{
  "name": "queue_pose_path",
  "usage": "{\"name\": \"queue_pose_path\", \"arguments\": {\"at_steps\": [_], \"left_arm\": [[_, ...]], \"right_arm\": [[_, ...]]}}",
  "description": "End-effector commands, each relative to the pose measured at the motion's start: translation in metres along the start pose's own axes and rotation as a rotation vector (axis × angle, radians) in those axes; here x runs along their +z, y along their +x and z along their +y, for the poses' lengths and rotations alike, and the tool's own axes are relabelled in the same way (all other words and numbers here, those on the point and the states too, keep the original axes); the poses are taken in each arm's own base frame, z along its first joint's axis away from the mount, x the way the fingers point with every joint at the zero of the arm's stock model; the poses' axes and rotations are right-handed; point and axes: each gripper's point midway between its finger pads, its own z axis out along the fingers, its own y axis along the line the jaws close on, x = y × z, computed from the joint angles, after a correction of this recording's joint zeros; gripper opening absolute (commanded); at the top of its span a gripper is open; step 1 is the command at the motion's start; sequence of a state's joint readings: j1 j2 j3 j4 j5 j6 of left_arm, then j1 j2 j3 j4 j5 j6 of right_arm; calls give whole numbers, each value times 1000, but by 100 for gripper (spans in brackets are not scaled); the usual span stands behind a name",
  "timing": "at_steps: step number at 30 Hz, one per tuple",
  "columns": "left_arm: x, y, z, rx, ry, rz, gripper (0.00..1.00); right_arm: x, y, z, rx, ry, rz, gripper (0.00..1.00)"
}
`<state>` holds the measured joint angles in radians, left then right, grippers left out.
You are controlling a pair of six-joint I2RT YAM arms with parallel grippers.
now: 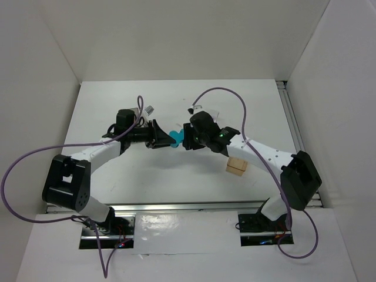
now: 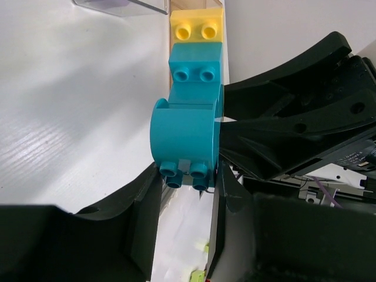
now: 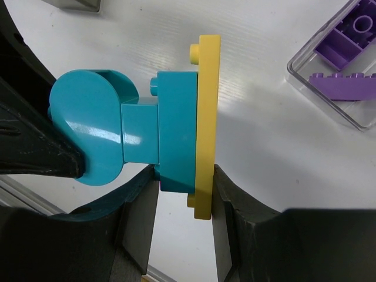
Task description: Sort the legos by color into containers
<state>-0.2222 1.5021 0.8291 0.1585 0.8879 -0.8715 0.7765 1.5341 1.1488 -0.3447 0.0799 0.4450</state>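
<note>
Left gripper (image 2: 185,189) clenched on rounded teal lego (image 2: 182,135), right gripper (image 3: 183,183) clenched on the yellow plate (image 3: 207,117) and teal brick (image 3: 176,129) stuck to it, midair.

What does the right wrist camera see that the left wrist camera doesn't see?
Only the right wrist camera shows purple bricks lying in a clear bin. It also shows the yellow piece from the side, as a thin plate. Only the left wrist camera shows the round bumps on the bricks face-on, in pairs, and a bit of purple cable. Both show the stuck-together teal and yellow bricks, gripped from opposite ends by the two arms' jaws.
</note>
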Motion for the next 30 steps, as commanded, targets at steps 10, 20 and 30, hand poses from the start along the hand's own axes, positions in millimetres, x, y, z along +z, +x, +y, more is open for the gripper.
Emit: {"name": "queue_pose_path", "arguments": {"at_steps": [10,20,30], "left_arm": [[2,-22,-13,65,-13,-20,0],[63,-12,-44,117,12,80,0],[84,2,31,132,-635,116,0]], "right_arm": [[-51,-1,-73,68,239,-56,16],[-107,-29,-152,203,459,-150,16],[-122,-26,-174,277,444,-178,16]]}}
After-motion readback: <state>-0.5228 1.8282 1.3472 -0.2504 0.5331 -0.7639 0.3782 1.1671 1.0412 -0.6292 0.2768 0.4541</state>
